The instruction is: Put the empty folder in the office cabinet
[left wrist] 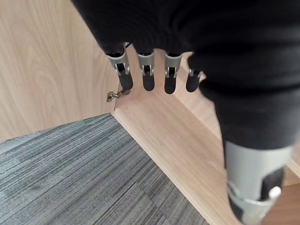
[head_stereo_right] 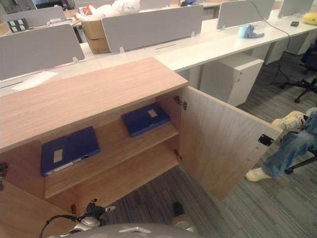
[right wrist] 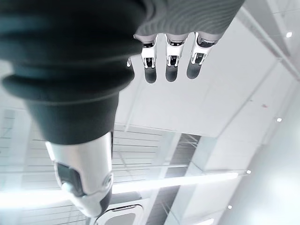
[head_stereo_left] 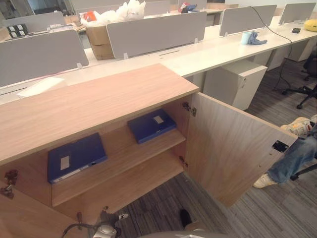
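Observation:
The wooden office cabinet (head_stereo_left: 89,101) stands with both doors swung out. Two blue folders lie flat on its upper shelf, one at the left (head_stereo_left: 75,157) and one at the right (head_stereo_left: 151,125), each with a white label. The lower shelf (head_stereo_left: 129,186) is bare. My left hand (left wrist: 146,75) hangs low by the cabinet's bottom board (left wrist: 178,140) and a door hinge, fingers straight and holding nothing. My right hand (right wrist: 171,65) points up towards the ceiling, fingers straight and also holding nothing.
The right cabinet door (head_stereo_left: 228,148) juts out over the grey carpet. A seated person's legs and shoes (head_stereo_left: 292,158) are just beyond it. A white drawer unit (head_stereo_left: 235,82) stands under the long desk (head_stereo_left: 218,47) behind the cabinet. An office chair (head_stereo_left: 304,89) is at the far right.

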`<state>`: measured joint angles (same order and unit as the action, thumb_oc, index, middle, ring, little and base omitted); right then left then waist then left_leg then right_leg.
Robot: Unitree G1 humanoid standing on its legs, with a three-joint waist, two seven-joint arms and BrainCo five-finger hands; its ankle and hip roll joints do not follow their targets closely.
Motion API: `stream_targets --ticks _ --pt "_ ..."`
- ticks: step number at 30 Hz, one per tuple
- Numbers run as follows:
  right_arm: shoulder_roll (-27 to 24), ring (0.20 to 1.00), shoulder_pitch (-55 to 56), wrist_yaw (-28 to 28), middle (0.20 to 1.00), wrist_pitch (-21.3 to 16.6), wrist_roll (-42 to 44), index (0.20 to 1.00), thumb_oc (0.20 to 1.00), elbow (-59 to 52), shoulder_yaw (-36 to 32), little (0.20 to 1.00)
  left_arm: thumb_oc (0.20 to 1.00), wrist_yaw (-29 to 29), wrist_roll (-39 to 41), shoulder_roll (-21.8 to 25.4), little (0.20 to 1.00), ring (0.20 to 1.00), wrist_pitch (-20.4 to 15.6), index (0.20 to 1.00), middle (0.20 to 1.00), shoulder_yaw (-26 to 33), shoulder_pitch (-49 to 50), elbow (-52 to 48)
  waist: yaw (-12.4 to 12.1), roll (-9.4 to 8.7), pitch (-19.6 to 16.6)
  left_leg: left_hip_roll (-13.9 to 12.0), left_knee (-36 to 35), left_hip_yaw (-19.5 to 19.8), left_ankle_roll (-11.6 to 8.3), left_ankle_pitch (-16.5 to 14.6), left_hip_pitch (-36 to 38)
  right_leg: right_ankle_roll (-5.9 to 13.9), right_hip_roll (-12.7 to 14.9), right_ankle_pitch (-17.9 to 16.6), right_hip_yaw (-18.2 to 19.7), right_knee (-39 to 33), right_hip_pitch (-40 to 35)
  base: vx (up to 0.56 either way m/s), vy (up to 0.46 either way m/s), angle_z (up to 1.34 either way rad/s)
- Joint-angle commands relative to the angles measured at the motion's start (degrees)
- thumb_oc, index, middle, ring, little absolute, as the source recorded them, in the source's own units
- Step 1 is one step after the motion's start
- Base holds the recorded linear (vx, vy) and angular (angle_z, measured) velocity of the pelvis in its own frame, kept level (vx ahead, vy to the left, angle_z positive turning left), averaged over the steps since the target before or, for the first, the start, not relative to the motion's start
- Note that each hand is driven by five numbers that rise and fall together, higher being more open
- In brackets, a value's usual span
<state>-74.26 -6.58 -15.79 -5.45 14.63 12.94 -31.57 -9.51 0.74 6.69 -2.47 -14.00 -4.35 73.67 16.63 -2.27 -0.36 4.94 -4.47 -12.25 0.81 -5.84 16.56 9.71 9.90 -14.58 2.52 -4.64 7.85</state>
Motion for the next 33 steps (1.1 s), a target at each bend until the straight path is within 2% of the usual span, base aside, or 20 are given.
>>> stream_targets --ticks 1,3,7,8,10,12,17,21,22,27,30,31,32,33 --pt "3.54 1.0 -1.63 -0.97 1.0 0.15 1.96 1.0 1.0 0.14 4.36 1.0 1.0 -0.79 -0.4 2.41 1.0 1.0 -0.1 1.0 1.0 0.95 0.34 -0.14 -3.6 -2.08 2.4 2.32 1.52 4.75 2.72 -6.13 -2.79 4.97 -0.49 -3.4 -0.79 -0.35 8.33 -0.08 0.032 -0.05" --pt "9.47 1.0 -2.29 -1.93 1.0 -0.6 8.54 1.0 1.0 3.55 6.41 1.0 1.0 -0.99 0.06 1.81 1.0 1.0 0.21 1.0 1.0 1.03 1.03 0.58 -4.05 -2.23 3.55 2.82 1.22 4.4 3.04 -5.57 -3.0 5.22 -0.49 -4.78 -1.36 -0.34 8.89 -0.11 0.044 -0.11" --pt "16.88 1.0 -3.2 -4.24 1.0 -1.51 14.96 1.0 1.0 8.48 7.39 1.0 1.0 -1.38 0.22 1.3 1.0 1.0 0.66 1.0 1.0 1.19 1.05 1.68 -5.15 -2.46 4.3 3.74 0.21 4.05 3.21 -4.74 -3.07 5.18 0.0 -5.15 -3.41 -0.35 9.28 -0.07 0.038 -0.19" --pt "16.97 1.0 -3.22 -4.27 1.0 -1.59 15.02 1.0 1.0 8.52 7.43 1.0 1.0 -1.38 0.22 1.4 1.0 1.0 0.66 1.0 1.0 1.21 1.03 1.7 -5.11 -2.59 4.33 3.76 0.17 4.09 3.21 -4.7 -3.03 5.17 0.03 -5.16 -3.44 -0.35 9.25 -0.04 0.002 -0.06" --pt "20.72 1.0 -3.51 -5.93 1.0 -1.62 16.71 1.0 1.0 10.17 7.91 1.0 1.0 -1.66 -0.09 1.14 1.0 1.0 0.95 1.0 1.0 1.26 0.76 2.07 -5.75 -2.64 4.71 3.92 -0.12 4.25 3.19 -4.23 -3.38 5.09 0.68 -5.45 -5.03 -0.29 8.92 -0.05 -0.004 0.0" --pt "24.1 1.0 -3.83 -6.5 1.0 -2.23 19.74 1.0 1.0 11.23 8.61 1.0 1.0 -1.91 -0.32 0.71 1.0 1.0 1.18 1.0 1.0 1.05 0.38 2.54 -6.22 -2.21 5.1 3.78 -0.39 4.65 3.08 -3.65 -3.77 4.72 1.23 -4.81 -4.96 0.07 8.18 -0.06 -0.003 0.03" --pt "27.03 1.0 -4.91 -5.28 1.0 -2.31 21.42 1.0 1.0 11.9 11.04 1.0 1.0 -1.86 -0.67 0.51 1.0 1.0 1.17 1.0 1.0 0.76 0.48 2.77 -7.27 -1.7 5.09 3.79 -0.53 4.96 2.93 -3.5 -4.15 4.17 1.85 -4.76 -3.59 1.35 7.05 0.0 -0.003 0.08" --pt "28.7 1.0 -4.51 -2.94 1.0 -1.81 21.21 1.0 1.0 10.5 13.47 1.0 1.0 -1.5 -0.83 0.85 1.0 1.0 1.18 1.0 1.0 0.86 0.77 2.57 -7.93 -2.05 5.09 3.87 -0.53 4.99 2.82 -3.59 -4.22 3.96 2.35 -4.64 -3.91 2.68 7.76 0.01 -0.014 -0.05" --pt "28.84 1.0 -3.5 -2.44 1.0 -1.86 21.73 1.0 1.0 10.26 12.7 1.0 1.0 -0.4 -0.73 1.93 1.0 1.0 0.93 1.0 1.0 2.81 2.55 2.71 -8.48 -2.15 5.39 3.94 -0.53 5.2 2.79 -3.53 -4.27 4.02 2.58 -4.96 -4.38 2.83 7.92 0.0 -0.015 -0.04" --pt "30.47 1.0 -2.04 1.41 1.0 -2.63 23.59 1.0 1.0 13.43 12.96 1.0 1.0 0.22 -1.86 6.25 1.0 1.0 0.42 1.0 1.0 5.3 4.9 1.86 -9.54 -2.69 5.72 4.17 -0.53 6.26 2.61 -3.21 -4.67 4.33 3.41 -5.48 -6.44 2.52 7.91 -0.01 -0.018 0.04" --pt "33.43 1.0 -1.14 3.39 1.0 -2.73 25.25 1.0 1.0 12.67 14.3 1.0 1.0 0.0 -2.93 7.53 1.0 1.0 0.32 1.0 1.0 5.72 4.58 1.57 -9.56 -3.15 5.8 4.27 -0.53 6.49 2.5 -3.13 -4.89 4.37 3.7 -5.64 -7.06 2.63 7.91 -0.01 -0.031 0.18" --pt "35.98 1.0 -0.2 4.54 1.0 -2.38 26.38 1.0 1.0 11.88 15.63 1.0 1.0 0.06 -3.38 7.52 1.0 1.0 0.41 1.0 1.0 5.76 4.62 1.25 -9.64 -3.09 5.85 4.29 -0.53 6.76 2.55 -3.05 -4.9 4.36 3.81 -5.79 -7.1 2.81 7.96 0.0 -0.025 0.22" --pt "35.98 1.0 -0.2 4.54 1.0 -2.38 26.38 1.0 1.0 11.88 15.63 1.0 1.0 0.06 -3.38 7.52 1.0 1.0 0.41 1.0 1.0 5.76 4.62 1.25 -9.64 -3.09 5.85 4.29 -0.53 6.76 2.55 -3.05 -4.9 4.36 3.81 -5.79 -7.1 2.81 7.96 0.01 -0.026 0.17" --pt "38.92 1.0 0.97 5.62 1.0 -1.86 27.2 1.0 1.0 10.2 17.27 1.0 1.0 0.3 -3.8 7.17 1.0 1.0 0.5 1.0 1.0 5.76 4.71 1.2 -9.71 -2.94 5.92 4.3 -0.52 6.87 2.54 -2.97 -4.9 4.34 3.86 -5.8 -7.21 2.93 7.89 0.0 -0.017 0.09"
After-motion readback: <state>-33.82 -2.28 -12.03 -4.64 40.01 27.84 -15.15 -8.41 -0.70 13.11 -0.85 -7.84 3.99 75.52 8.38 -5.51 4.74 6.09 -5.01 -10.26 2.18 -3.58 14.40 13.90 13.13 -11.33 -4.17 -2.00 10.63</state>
